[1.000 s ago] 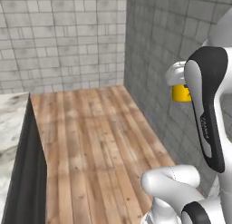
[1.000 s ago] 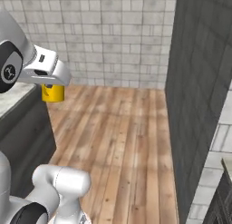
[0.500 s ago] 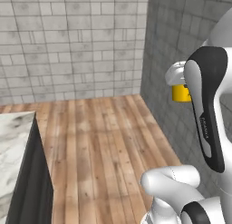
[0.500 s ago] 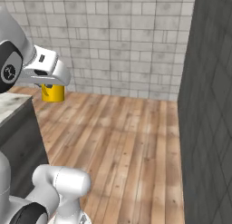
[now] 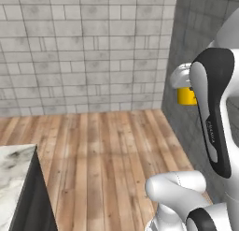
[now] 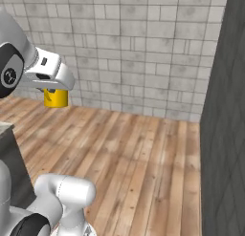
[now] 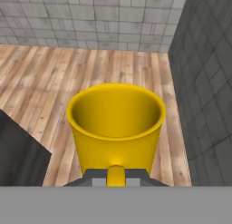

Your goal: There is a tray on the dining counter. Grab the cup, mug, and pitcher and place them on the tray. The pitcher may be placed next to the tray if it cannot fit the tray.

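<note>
Raised arm holds its tool (image 6: 55, 92) clamped shut, pointing down.

From my station I see a glossy white rounded arm (image 5: 219, 108) with a long black oval panel running down its upper link, faint pale lettering printed along that panel toward five o'clock. A fat white elbow tube (image 5: 177, 185) curves out at the base view's five o'clock, meeting a dark joint ring at its lower end. From the other base camera, the white boxy hand housing (image 6: 48, 72) carries a small dark slot on its side, and a black round joint cap with a pale emblem sits at nine o'clock.
</note>
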